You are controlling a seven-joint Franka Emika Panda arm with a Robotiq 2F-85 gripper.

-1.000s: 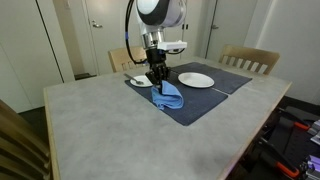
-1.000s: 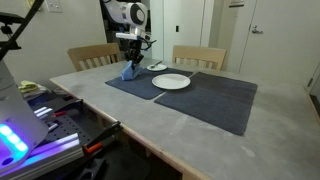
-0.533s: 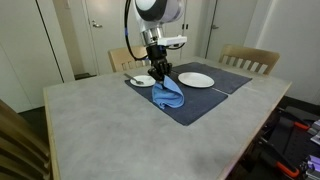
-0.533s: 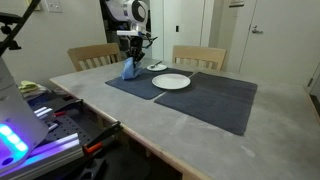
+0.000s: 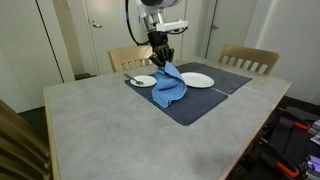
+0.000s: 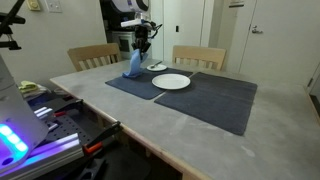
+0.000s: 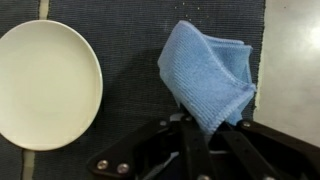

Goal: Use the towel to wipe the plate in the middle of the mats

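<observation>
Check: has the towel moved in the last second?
Yes. The gripper has lifted the towel. Earlier it lay bunched low on the mat; now it hangs stretched upward, its top well above the mat.

In an exterior view the towel (image 5: 168, 88) hangs mid-frame from the gripper (image 5: 160, 60) over the mats (image 5: 205, 103). A small plate (image 5: 141, 80) lies on its left and the plate (image 5: 196, 79) on its right. Chairs (image 5: 245, 60) stand behind the table (image 5: 110, 130).
</observation>
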